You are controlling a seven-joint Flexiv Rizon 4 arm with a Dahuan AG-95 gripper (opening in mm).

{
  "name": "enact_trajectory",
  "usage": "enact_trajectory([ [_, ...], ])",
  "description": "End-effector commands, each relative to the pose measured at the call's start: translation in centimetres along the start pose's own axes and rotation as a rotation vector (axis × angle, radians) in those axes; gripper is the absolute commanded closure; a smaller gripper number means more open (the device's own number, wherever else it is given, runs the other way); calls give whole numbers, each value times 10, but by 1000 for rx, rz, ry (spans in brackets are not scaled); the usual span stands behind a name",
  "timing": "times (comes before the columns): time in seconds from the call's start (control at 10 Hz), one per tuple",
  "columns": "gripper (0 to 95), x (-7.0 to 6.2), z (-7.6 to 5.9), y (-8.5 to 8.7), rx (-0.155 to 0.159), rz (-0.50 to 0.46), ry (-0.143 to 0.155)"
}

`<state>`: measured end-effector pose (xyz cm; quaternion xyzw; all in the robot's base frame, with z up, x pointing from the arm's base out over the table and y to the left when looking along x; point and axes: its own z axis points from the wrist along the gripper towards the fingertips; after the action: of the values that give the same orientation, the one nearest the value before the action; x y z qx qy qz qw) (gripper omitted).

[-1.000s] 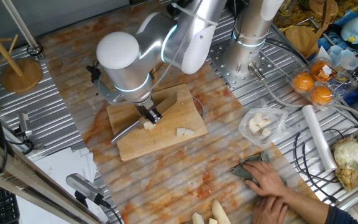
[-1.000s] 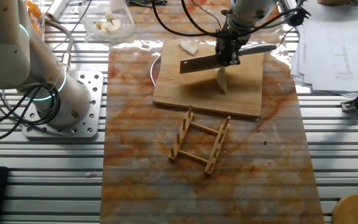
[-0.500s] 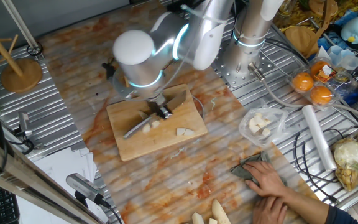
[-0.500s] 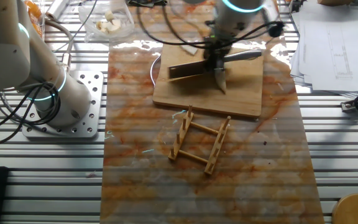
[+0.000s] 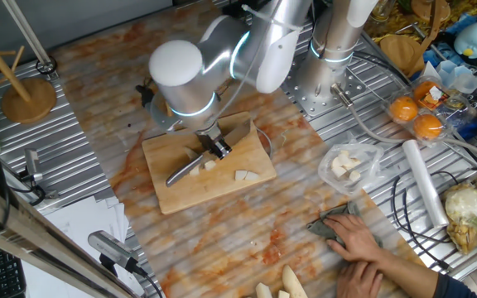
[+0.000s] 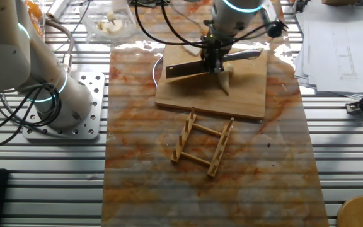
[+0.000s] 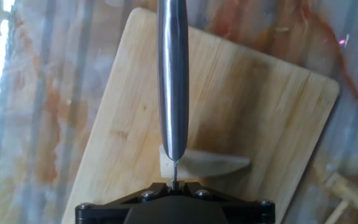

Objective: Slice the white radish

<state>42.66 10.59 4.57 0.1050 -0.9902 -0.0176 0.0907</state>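
Observation:
The white radish (image 7: 207, 165) lies on the wooden cutting board (image 7: 253, 106) as a tapered cream stick. It also shows in one fixed view (image 5: 209, 165) and in the other fixed view (image 6: 223, 79). My gripper (image 7: 174, 185) is shut on a knife (image 7: 173, 74). The knife's edge points down across the thick end of the radish. The blade (image 6: 184, 68) sticks out to one side of the gripper (image 6: 215, 58). Cut pale slices (image 5: 245, 175) lie on the board beside it, and one slice (image 6: 191, 48) shows near the board's far edge.
A clear bag of pale chunks (image 5: 348, 164), oranges (image 5: 416, 116) and a plastic roll (image 5: 425, 182) are at the right. A person's hand (image 5: 356, 240) rests on a cloth. A wooden rack (image 6: 203, 145) stands beside the board. A second arm's base (image 6: 62, 107) is nearby.
The arm has shifted along the board and lowered the knife from above the radish down onto its thick end. Over the last half second it has barely moved.

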Motion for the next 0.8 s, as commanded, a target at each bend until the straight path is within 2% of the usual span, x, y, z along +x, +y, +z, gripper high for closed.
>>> enact_trajectory([
  [0.1, 950, 0, -26, -1, 22, -2, -7],
  [0.5, 950, -16, -39, -18, 23, -15, -3],
  [0.8, 950, -32, -38, -23, 22, -7, -5],
])
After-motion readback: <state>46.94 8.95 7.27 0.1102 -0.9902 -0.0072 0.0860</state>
